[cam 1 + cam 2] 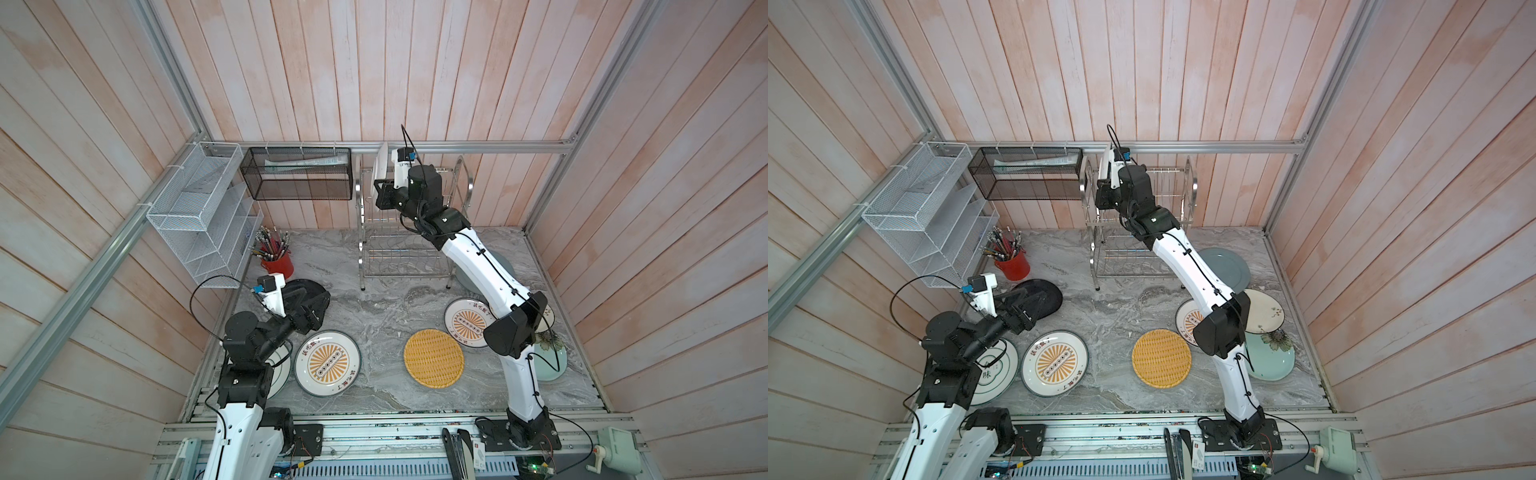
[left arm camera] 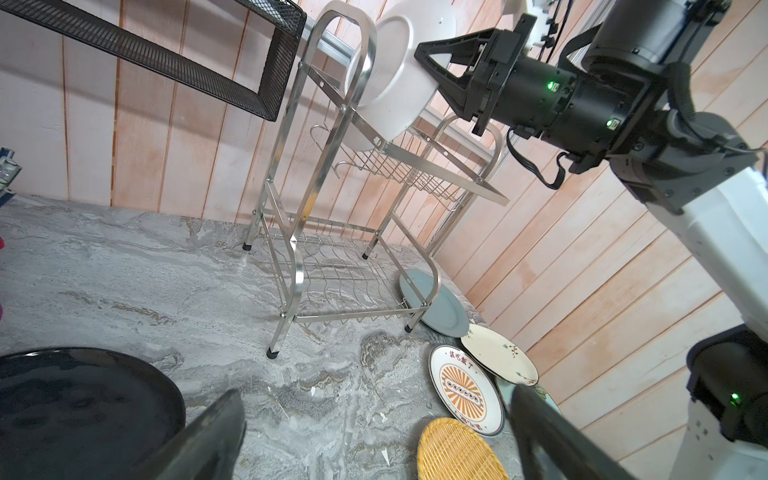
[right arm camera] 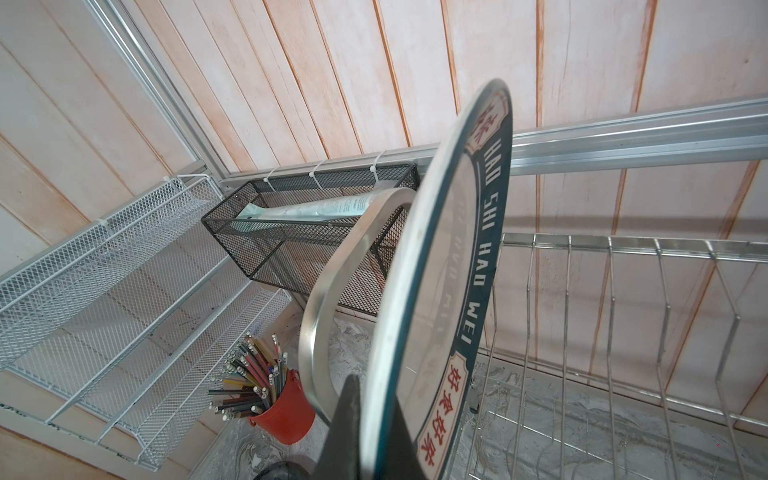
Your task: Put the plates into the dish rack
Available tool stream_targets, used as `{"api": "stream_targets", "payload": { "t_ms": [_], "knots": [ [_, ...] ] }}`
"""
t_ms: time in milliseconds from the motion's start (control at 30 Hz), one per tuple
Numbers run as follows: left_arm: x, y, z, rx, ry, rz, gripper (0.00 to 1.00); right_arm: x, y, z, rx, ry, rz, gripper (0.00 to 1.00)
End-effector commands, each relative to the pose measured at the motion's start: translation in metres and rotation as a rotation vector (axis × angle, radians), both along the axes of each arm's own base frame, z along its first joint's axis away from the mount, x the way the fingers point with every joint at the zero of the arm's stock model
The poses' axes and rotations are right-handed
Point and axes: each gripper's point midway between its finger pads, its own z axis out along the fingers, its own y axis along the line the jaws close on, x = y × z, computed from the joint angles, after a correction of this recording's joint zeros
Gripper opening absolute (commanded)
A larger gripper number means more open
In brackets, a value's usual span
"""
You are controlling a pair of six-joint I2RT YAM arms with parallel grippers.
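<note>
Steel dish rack (image 3: 318,307) prongs want the lettered plate (image 3: 444,282) upright. Clamped on its rim, the right end effector (image 2: 430,68) should lower it squarely between two; the left end effector (image 2: 376,392) gapes idle.

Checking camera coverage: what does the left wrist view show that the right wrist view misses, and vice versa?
Left wrist only: plates lying on the table, including grey-blue plate, cream floral plate, sunburst plate, woven plate. Right wrist only: the lettered rim of the held plate and the white mesh organiser. Both: the held plate in the shut right gripper, the dish rack, the black mesh basket.
</note>
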Motion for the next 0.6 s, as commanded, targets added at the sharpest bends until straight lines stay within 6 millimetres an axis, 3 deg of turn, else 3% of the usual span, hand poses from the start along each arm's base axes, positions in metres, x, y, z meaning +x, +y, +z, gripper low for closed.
{"api": "stream_targets", "payload": {
  "t_ms": [0,567],
  "knots": [
    [0.000,0.000,0.003,0.016,-0.024,0.004,1.00,0.001,-0.003,0.003,-0.024,-0.029,-0.029,0.00],
    [0.000,0.001,0.003,0.023,-0.026,0.013,1.00,-0.006,0.007,-0.018,-0.154,-0.037,-0.045,0.00]
  ]
}}
